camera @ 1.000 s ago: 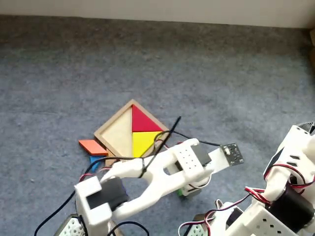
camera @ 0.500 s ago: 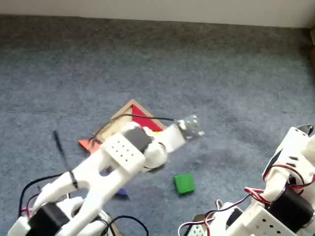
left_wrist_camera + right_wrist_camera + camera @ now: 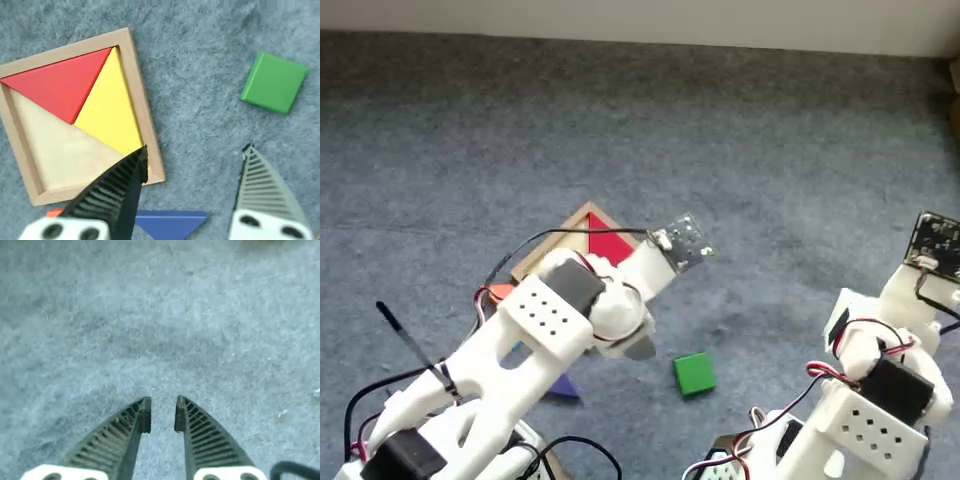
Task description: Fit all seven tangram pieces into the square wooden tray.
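My left end effector (image 3: 195, 149) hangs with its fingers wide apart and empty, one fingertip over a corner of the tray (image 3: 141, 100). The tray holds the red triangle (image 3: 60, 82) and yellow triangle (image 3: 107, 115). The blue triangle (image 3: 170, 222) lies just beside it and the green square (image 3: 274, 82) well apart on the tabletop (image 3: 200, 60). My right end effector (image 3: 162, 401) is only narrowly apart, gripping nothing, above the tabletop.

Two adjoining triangles (image 3: 60, 82) in the tray (image 3: 136, 80), square piece (image 3: 274, 82) well apart on carpet (image 3: 210, 30), third triangle (image 3: 170, 221) just outside it.
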Robot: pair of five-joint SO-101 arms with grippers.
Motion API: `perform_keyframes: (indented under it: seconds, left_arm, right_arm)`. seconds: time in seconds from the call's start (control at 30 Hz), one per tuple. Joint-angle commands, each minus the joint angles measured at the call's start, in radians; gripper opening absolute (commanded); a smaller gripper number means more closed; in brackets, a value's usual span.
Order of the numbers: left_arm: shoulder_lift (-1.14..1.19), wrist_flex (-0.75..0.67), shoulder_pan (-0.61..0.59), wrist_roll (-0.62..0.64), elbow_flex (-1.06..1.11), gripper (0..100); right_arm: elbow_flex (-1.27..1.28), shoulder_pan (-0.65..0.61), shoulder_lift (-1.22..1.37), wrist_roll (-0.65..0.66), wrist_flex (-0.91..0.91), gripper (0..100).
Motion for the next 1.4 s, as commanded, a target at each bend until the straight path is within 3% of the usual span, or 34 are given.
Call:
perform_keyframes:
  seconds: [0.0, 0.17, 0.43, 0.83, 1.1, 1.37]
  left_arm:
    - [-0.005, -0.109, 0.117, 0.031, 0.038, 30]
    - [0.151, -0.262, 0.206, 0.115, 0.067, 30]
    - [0.452, -0.27, 0.225, 0.17, -0.117, 30]
    - [0.63, -0.186, 0.309, 0.173, -0.295, 29]
    - [0.766, -0.08, 0.328, 0.167, -0.435, 17]
    - [0.696, -0.064, 0.32, 0.166, -0.363, 14]
  right_arm:
    - [0.039, -0.013, -0.022, -0.002, 0.013, 9.3]
    - [0.16, -0.013, -0.2, -0.002, 0.015, 9.2]
    - [0.302, -0.013, -0.515, -0.002, -0.041, 9.2]
    - [0.314, -0.013, -0.507, -0.002, -0.048, 9.2]
    - [0.314, -0.013, -0.507, -0.002, -0.048, 9.2]
    - [0.314, -0.013, -0.507, -0.002, -0.048, 9.2]
